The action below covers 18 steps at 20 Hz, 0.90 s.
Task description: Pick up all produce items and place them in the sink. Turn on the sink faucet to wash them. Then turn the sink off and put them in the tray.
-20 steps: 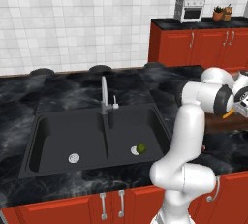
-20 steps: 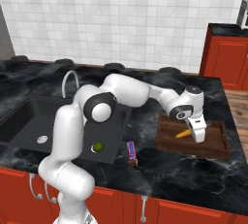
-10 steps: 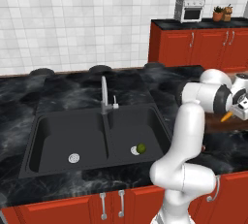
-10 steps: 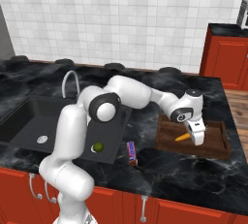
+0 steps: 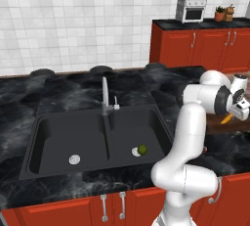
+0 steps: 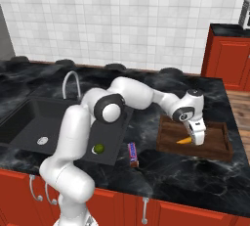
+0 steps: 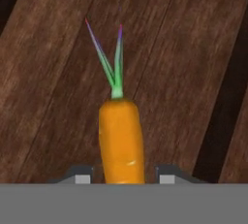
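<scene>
The carrot (image 7: 121,140) is seen at the lower centre of the hand view, its orange body running up from between the two finger tips and its green top (image 7: 112,58) fanned toward the upper middle of the frame, with the brown planks of the tray (image 7: 53,72) behind it. A slim gap is visible between the carrot and each of the fingertips (image 7: 81,176), so the jaws are taken as parted around it rather than clamped; whether the carrot is touched by them cannot be told. In the right base view the carrot (image 6: 184,141) is found right of centre, lying on the floor of the wooden tray (image 6: 215,150), with the gripper (image 6: 197,138) lowered onto its right end. In the left base view the carrot (image 5: 226,119) is glimpsed at the right edge, beside the white hand. The lime (image 5: 142,149) is seen in the right basin of the black sink (image 5: 58,137) at the lower centre of the left base view, beside a round silver drain (image 5: 135,151); in the right base view the lime (image 6: 99,148) is placed at the lower left of centre. The faucet (image 5: 105,95) is stood upright behind the divider between the basins. A wrapped packet (image 6: 133,153) is laid on the dark marbled counter (image 6: 195,176) between sink and tray, near the front edge.
</scene>
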### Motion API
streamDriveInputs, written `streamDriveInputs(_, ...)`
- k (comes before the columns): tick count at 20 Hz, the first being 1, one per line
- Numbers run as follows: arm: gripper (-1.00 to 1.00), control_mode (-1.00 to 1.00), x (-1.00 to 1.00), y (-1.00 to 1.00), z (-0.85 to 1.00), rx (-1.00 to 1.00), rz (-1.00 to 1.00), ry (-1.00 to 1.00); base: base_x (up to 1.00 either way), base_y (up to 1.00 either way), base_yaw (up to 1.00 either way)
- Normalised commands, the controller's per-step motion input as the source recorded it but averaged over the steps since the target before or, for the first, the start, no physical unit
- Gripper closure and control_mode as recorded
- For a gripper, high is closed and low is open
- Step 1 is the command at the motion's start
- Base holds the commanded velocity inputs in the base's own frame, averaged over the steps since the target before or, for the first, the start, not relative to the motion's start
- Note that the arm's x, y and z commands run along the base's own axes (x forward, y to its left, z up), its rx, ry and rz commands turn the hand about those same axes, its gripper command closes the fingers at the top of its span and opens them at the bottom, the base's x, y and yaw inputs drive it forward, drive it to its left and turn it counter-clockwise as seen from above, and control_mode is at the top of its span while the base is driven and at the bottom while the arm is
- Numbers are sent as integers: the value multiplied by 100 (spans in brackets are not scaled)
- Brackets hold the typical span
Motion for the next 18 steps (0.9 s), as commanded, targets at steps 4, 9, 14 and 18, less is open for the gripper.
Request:
streamDriveInputs(4, -100, -100, 3, 0, -1, 4, 0, 0, 0, 0, 0)
streamDriveInputs(9, -100, -100, -4, 4, 16, -1, -1, 0, 0, 0, 0)
streamDriveInputs(14, -100, -100, -12, 19, 39, -4, -1, -1, 0, 0, 0)
streamDriveInputs(18, -100, -100, -20, 36, 39, -5, 0, -1, 0, 0, 0)
